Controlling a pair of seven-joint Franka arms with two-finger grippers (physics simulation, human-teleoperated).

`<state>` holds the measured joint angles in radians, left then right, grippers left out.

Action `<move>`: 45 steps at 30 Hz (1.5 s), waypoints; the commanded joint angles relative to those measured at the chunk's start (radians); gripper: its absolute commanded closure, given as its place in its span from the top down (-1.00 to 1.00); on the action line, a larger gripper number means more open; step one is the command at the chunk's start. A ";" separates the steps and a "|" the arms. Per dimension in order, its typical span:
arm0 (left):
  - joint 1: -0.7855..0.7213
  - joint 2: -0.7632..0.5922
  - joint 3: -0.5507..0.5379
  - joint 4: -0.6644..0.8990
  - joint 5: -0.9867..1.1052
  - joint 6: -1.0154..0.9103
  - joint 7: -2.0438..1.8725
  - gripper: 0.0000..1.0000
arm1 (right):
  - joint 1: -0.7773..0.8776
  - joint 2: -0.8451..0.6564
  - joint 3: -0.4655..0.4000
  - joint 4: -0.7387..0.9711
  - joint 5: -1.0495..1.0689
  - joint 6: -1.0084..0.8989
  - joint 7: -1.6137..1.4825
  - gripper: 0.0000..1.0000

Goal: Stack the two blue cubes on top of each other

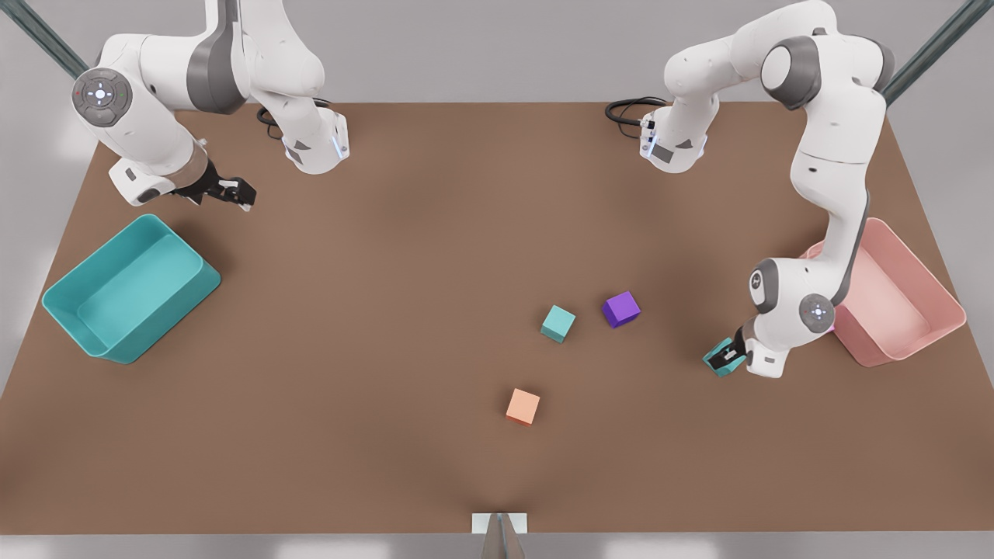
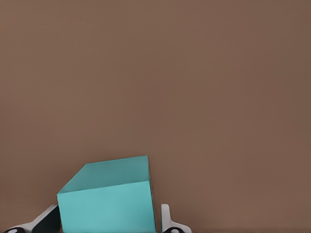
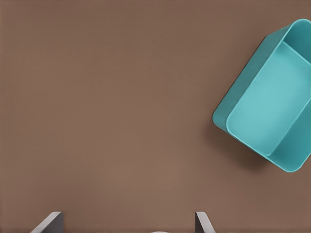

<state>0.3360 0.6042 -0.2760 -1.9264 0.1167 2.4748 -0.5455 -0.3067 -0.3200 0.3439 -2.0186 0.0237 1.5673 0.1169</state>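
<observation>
We find the left gripper (image 1: 724,359) low over the brown tabletop (image 1: 388,310) toward its edge at the front view's right, to the left of the pale pink plastic bin (image 1: 908,310). Its fingers are closed on one small matte teal cube (image 1: 721,359); in the left wrist view that cube (image 2: 109,199) sits tilted between the two fingertips (image 2: 167,221), which press its opposite faces. Whether the cube touches the tabletop or hangs just above it, we cannot tell.

The second small matte teal cube (image 1: 558,323) rests on the tabletop right of its middle in the front view, near a small purple cube (image 1: 621,309) and apart from it. A small orange cube (image 1: 523,406) lies closer to the near edge.

The right gripper (image 1: 229,192) waits above the far corner at the front view's left, beside the large teal rectangular bin (image 1: 132,287). We see its fingers (image 3: 203,224) spread wide apart and holding nothing, with the teal bin (image 3: 272,116) off to one side.
</observation>
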 commanded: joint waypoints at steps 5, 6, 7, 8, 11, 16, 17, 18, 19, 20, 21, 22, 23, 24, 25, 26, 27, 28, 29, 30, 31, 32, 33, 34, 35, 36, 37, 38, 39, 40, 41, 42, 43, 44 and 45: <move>-0.003 0.008 0.000 0.006 0.000 0.006 0.016 0.72 | -0.002 0.004 0.000 0.014 0.001 -0.004 -0.013 1.00; -0.005 0.006 0.000 0.006 0.000 0.003 0.012 0.22 | -0.002 0.004 0.000 0.012 0.001 -0.004 -0.013 1.00; -0.008 0.005 0.000 0.007 0.001 0.000 0.009 0.20 | -0.002 0.004 0.000 0.012 0.001 -0.004 -0.013 1.00; -0.008 -0.001 0.000 0.010 0.001 -0.011 0.007 0.21 | -0.002 0.004 0.000 0.012 0.001 -0.004 -0.013 1.00; -0.014 -0.070 -0.005 0.024 0.003 -0.114 -0.005 0.22 | -0.002 0.004 0.000 0.012 0.001 -0.004 -0.013 1.00; -0.113 -0.155 -0.094 0.052 0.012 -0.224 -0.255 0.24 | -0.002 0.004 0.000 0.014 0.001 -0.004 -0.013 1.00; -0.153 -0.165 -0.094 0.052 0.012 -0.229 -0.313 0.25 | -0.002 0.004 0.000 0.012 0.001 -0.004 -0.013 1.00; -0.207 -0.165 -0.092 0.053 0.041 -0.229 -0.404 0.25 | -0.002 0.004 0.000 0.014 0.001 -0.004 -0.013 1.00; -0.242 -0.162 -0.095 0.062 0.095 -0.235 -0.496 0.25 | -0.002 0.004 -0.002 0.012 0.001 -0.004 -0.013 1.00; -0.305 -0.153 -0.094 0.095 0.112 -0.286 -0.583 0.25 | -0.002 0.004 0.000 0.012 0.001 -0.004 -0.013 1.00; -0.351 -0.149 -0.095 0.110 0.112 -0.297 -0.655 0.24 | -0.002 0.004 0.000 0.012 0.001 -0.006 -0.013 1.00; -0.408 -0.130 -0.095 0.147 0.113 -0.297 -0.741 0.24 | -0.002 0.004 0.000 0.012 0.001 -0.006 -0.013 1.00; -0.463 -0.116 -0.092 0.158 0.113 -0.293 -0.797 0.24 | -0.002 0.004 -0.002 0.012 0.001 -0.006 -0.013 1.00; -0.497 -0.116 -0.092 0.161 0.113 -0.293 -0.830 0.24 | -0.002 0.004 -0.002 0.012 0.001 -0.006 -0.013 1.00; -0.529 -0.115 -0.092 0.167 0.115 -0.289 -0.858 0.24 | -0.002 0.003 -0.002 0.012 0.001 -0.006 -0.013 1.00; -0.561 -0.109 -0.091 0.168 0.115 -0.283 -0.867 0.24 | -0.002 0.004 -0.002 0.012 0.001 -0.006 -0.013 1.00; -0.600 -0.084 -0.088 0.191 0.115 -0.283 -0.870 0.24 | -0.002 0.004 0.000 0.012 0.001 -0.006 -0.013 1.00; -0.627 -0.066 -0.086 0.211 0.116 -0.283 -0.870 0.24 | -0.002 0.004 0.000 0.012 0.001 -0.006 -0.013 1.00; -0.643 -0.041 -0.085 0.224 0.144 -0.283 -0.870 0.24 | -0.002 0.004 -0.002 0.012 0.001 -0.006 -0.013 1.00; -0.640 -0.030 -0.085 0.219 0.184 -0.283 -0.880 0.24 | -0.002 0.004 -0.002 0.014 0.001 -0.006 -0.013 1.00; -0.640 -0.029 -0.085 0.217 0.189 -0.283 -0.880 0.24 | -0.002 0.004 -0.002 0.014 0.001 -0.006 -0.013 1.00; -0.634 -0.030 -0.085 0.222 0.189 -0.281 -0.876 0.24 | -0.002 0.004 -0.002 0.014 0.001 -0.006 -0.013 1.00; -0.632 -0.029 -0.083 0.221 0.199 -0.281 -0.875 0.24 | -0.002 0.004 -0.002 0.012 0.001 -0.006 -0.013 1.00; -0.629 -0.020 -0.085 0.216 0.219 -0.281 -0.880 0.24 | -0.002 0.004 -0.002 0.014 0.001 -0.006 -0.013 1.00; -0.634 -0.021 -0.085 0.214 0.219 -0.283 -0.884 0.24 | -0.002 0.004 -0.002 0.014 0.001 -0.006 -0.013 1.00; -0.632 -0.021 -0.086 0.214 0.219 -0.281 -0.884 0.24 | -0.002 0.004 -0.002 0.014 0.001 -0.006 -0.013 1.00; -0.632 -0.020 -0.086 0.214 0.218 -0.278 -0.886 0.24 | -0.002 0.004 -0.002 0.014 0.001 -0.006 -0.013 1.00; -0.632 -0.017 -0.086 0.214 0.218 -0.278 -0.886 0.24 | -0.002 0.004 -0.002 0.014 0.001 -0.006 -0.013 1.00; -0.632 -0.012 -0.086 0.213 0.215 -0.269 -0.887 0.24 | -0.002 0.004 -0.002 0.014 0.001 -0.006 -0.013 1.00; -0.629 0.002 -0.086 0.213 0.212 -0.264 -0.887 0.24 | -0.002 0.004 -0.002 0.014 0.001 -0.006 -0.013 1.00; -0.634 0.003 -0.086 0.213 0.210 -0.264 -0.887 0.24 | -0.002 0.004 -0.002 0.014 0.001 -0.006 -0.013 1.00; -0.634 0.009 -0.086 0.213 0.208 -0.264 -0.887 0.24 | -0.002 0.004 -0.002 0.012 0.001 -0.006 -0.013 1.00; -0.634 0.009 -0.086 0.211 0.204 -0.264 -0.889 0.24 | -0.002 0.004 -0.002 0.014 0.001 -0.006 -0.013 1.00; -0.634 0.009 -0.086 0.210 0.204 -0.264 -0.890 0.24 | -0.002 0.004 -0.002 0.014 0.001 -0.006 -0.013 1.00; -0.634 0.009 -0.088 0.211 0.204 -0.264 -0.892 0.24 | -0.002 0.004 -0.002 0.014 0.001 -0.006 -0.013 1.00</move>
<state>-0.2973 0.6130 -0.3634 -1.7157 0.3251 2.2058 -1.2491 -0.3082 -0.3156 0.3424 -2.0056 0.0240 1.5620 0.1056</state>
